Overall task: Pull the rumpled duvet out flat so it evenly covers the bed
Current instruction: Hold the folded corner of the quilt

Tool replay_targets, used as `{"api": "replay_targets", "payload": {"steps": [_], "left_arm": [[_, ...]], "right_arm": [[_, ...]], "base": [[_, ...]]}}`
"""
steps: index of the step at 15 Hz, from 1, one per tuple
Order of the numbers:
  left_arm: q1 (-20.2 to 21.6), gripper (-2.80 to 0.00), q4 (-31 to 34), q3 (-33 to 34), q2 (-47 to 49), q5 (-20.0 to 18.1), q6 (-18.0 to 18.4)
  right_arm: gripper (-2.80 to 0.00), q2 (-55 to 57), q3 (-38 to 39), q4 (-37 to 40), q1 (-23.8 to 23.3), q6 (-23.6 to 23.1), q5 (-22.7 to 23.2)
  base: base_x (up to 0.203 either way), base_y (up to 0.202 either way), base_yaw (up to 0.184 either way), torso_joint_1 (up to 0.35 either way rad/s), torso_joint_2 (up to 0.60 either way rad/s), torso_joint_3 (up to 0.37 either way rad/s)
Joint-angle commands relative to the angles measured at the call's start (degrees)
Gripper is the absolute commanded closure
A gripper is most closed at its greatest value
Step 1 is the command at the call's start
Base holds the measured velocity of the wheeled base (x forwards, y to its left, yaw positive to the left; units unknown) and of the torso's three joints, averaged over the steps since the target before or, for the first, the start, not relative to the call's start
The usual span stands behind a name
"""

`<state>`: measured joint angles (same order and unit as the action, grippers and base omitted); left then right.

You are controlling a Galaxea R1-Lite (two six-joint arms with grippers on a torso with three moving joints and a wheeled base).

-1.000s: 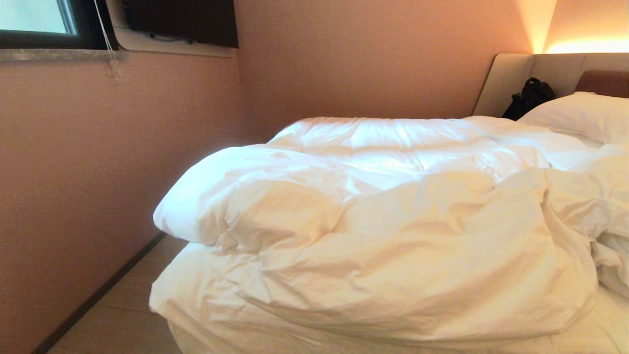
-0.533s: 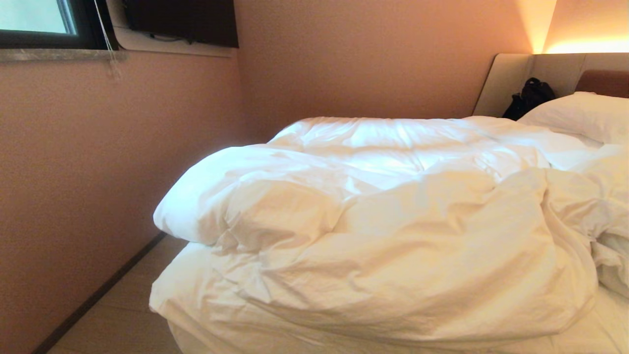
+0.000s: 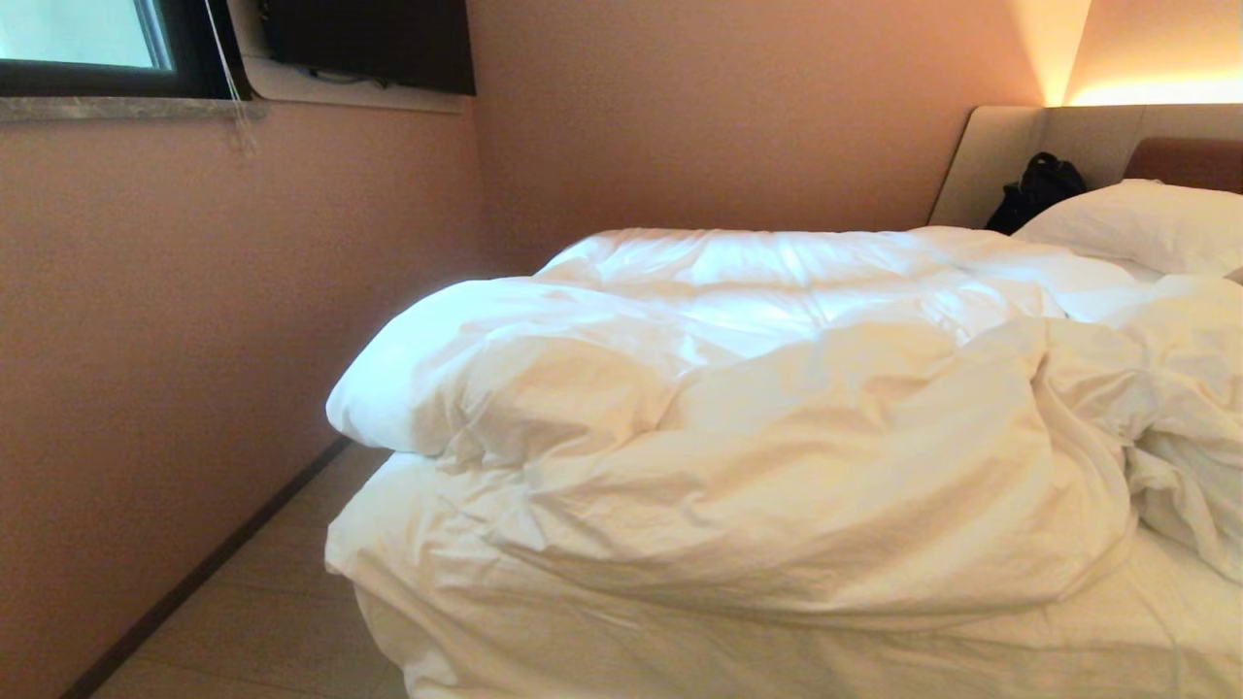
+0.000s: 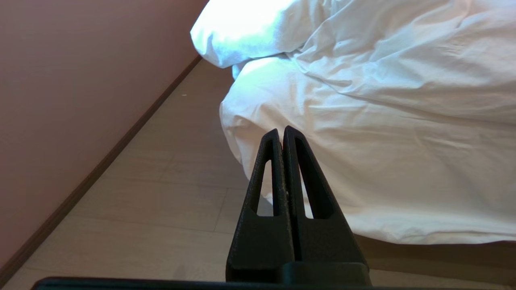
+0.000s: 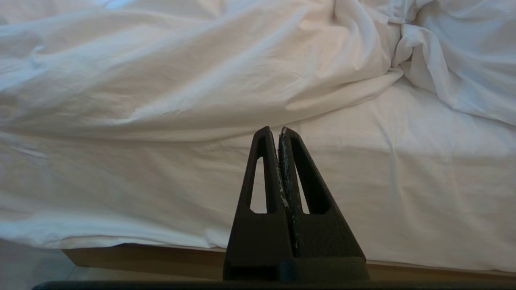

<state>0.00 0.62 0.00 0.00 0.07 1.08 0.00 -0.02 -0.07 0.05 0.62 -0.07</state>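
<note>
- We see the duvet (image 3: 738, 417) heaped in rumpled folds across the bed (image 5: 169, 257), leaving sheet (image 5: 403, 181) bare.
- Our left claw (image 4: 281, 131) and right claw (image 5: 273, 131) are both closed, empty, short of the bed.

The duvet (image 3: 777, 408) is plain white, warming to cream where the lamp glow falls. The pillow (image 3: 1136, 228) is white too. The walls (image 3: 194, 340) are dusty pink, the headboard (image 3: 1010, 155) beige with a brown panel (image 3: 1190, 160), and the bag (image 3: 1034, 189) is black.
</note>
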Motion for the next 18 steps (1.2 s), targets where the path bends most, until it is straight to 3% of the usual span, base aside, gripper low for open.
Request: {"api": "replay_targets", "payload": {"steps": [1, 8, 18], "left_arm": [[0.0, 0.0, 0.0, -0.1, 0.0, 0.0, 0.1], [0.0, 0.0, 0.2, -0.1, 0.1, -0.2, 0.9], [0.0, 0.0, 0.2, 0.0, 0.0, -0.1, 0.9]], "right_arm": [[0.0, 0.0, 0.0, 0.0, 0.0, 0.0, 0.0], [0.0, 0.0, 0.0, 0.0, 0.0, -0.1, 0.0], [0.0, 0.0, -0.1, 0.0, 0.0, -0.3, 0.1]], "base": [[0.0, 0.0, 0.0, 0.0, 0.0, 0.0], [0.0, -0.023, 0.001, 0.001, 0.0, 0.002], [0.0, -0.194, 0.0, 0.003, 0.0, 0.002]]}}
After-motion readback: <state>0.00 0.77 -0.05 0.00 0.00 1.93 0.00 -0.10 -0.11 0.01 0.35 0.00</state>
